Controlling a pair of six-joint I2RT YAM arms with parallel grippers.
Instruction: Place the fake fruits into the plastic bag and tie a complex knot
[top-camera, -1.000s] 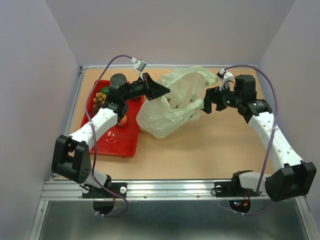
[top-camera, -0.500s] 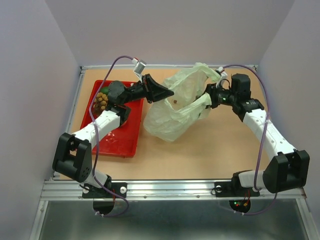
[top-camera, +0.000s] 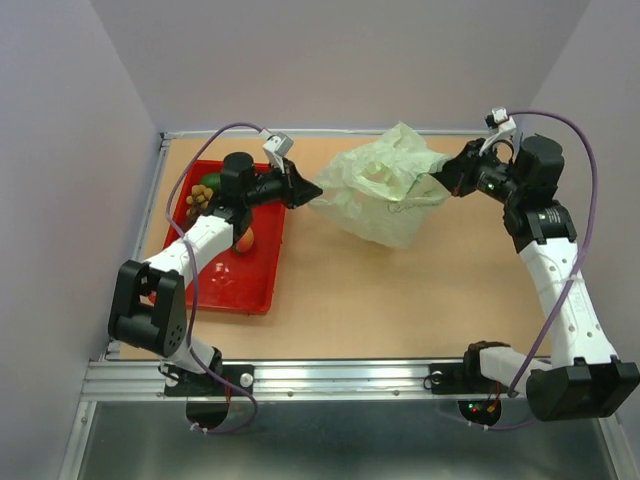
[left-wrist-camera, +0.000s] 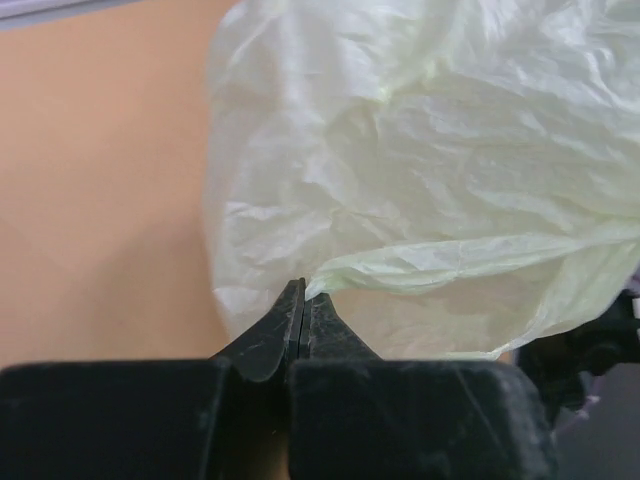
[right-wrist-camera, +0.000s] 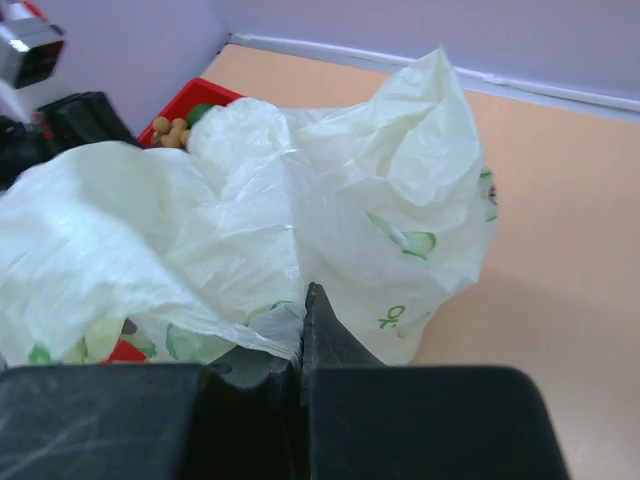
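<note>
The left gripper (top-camera: 306, 190) and right gripper (top-camera: 441, 184) each pinch the plastic bag (top-camera: 385, 195) with jaws closed, stretching it over the worktop (top-camera: 400, 300); fake fruits (top-camera: 243, 240) lie in the red tray (top-camera: 255, 290); a harder pull risks tearing or losing the film.

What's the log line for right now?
left gripper: shut on plastic bag | right gripper: shut on plastic bag | brownish bunch, peach: on red tray
</note>
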